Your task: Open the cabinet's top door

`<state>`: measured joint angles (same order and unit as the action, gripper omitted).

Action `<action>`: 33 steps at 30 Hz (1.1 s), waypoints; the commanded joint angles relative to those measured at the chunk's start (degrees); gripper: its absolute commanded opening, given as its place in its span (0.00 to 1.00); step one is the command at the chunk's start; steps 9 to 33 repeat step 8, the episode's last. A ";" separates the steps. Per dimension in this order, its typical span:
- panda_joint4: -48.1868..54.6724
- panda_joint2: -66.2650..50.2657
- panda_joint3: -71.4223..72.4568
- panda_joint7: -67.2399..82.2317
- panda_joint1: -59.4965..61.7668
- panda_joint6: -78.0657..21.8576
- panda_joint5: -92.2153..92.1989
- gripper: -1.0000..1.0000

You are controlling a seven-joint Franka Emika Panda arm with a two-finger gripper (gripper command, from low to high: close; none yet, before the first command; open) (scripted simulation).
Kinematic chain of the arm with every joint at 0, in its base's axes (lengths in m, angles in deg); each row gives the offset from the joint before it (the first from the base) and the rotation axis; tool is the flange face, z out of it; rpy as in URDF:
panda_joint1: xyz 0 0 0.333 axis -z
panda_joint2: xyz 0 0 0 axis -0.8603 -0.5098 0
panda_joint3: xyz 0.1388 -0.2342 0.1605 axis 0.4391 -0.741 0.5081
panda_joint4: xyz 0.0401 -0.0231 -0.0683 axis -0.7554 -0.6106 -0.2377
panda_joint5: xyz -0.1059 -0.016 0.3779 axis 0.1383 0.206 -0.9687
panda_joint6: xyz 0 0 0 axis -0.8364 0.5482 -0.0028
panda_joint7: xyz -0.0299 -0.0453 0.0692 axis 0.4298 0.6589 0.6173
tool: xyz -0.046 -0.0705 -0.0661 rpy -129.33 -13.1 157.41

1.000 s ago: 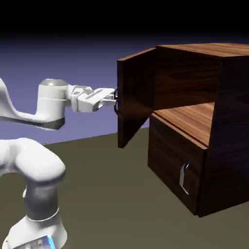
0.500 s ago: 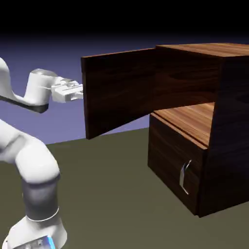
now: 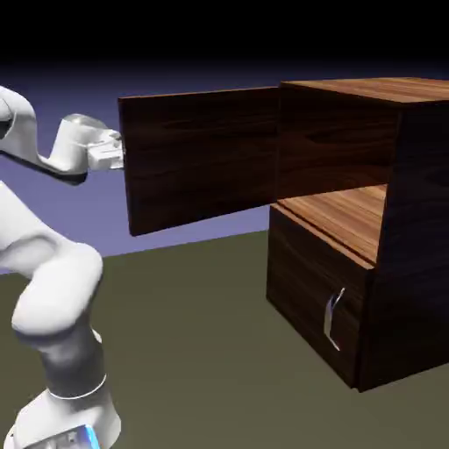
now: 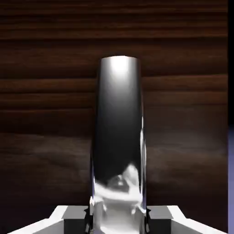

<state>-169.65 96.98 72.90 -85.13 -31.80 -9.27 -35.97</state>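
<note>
The dark wood-grain cabinet (image 3: 368,219) stands at the right of the exterior view. Its top door (image 3: 202,158) is swung far out to the left, and I see its inner face. My gripper (image 3: 118,153) is at the door's outer edge, its fingertips hidden behind the panel. In the hand view the door's silver handle (image 4: 119,137) rises large between my two fingertips (image 4: 68,215), which are shut on it, with dark wood behind.
The lower panel (image 3: 311,298) stays closed, its small silver handle (image 3: 333,317) pointing forward. Behind the open door shows the wooden shelf (image 3: 342,215) of the upper compartment. My white arm (image 3: 53,289) rises at the lower left over the olive table (image 3: 219,351).
The top door has swung much further open to the left. My gripper has travelled left with the handle, from near the cabinet's front to the exterior view's left side.
</note>
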 commanded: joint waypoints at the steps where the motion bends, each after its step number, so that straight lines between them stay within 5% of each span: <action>1: 1.59 0.78 1.47 0.48 2.09 -0.81 -0.68 0.00; 8: 14.22 7.82 9.52 5.03 16.06 -6.99 -5.03 0.00; 33: 14.22 7.82 9.52 5.03 16.06 -6.99 -5.03 0.00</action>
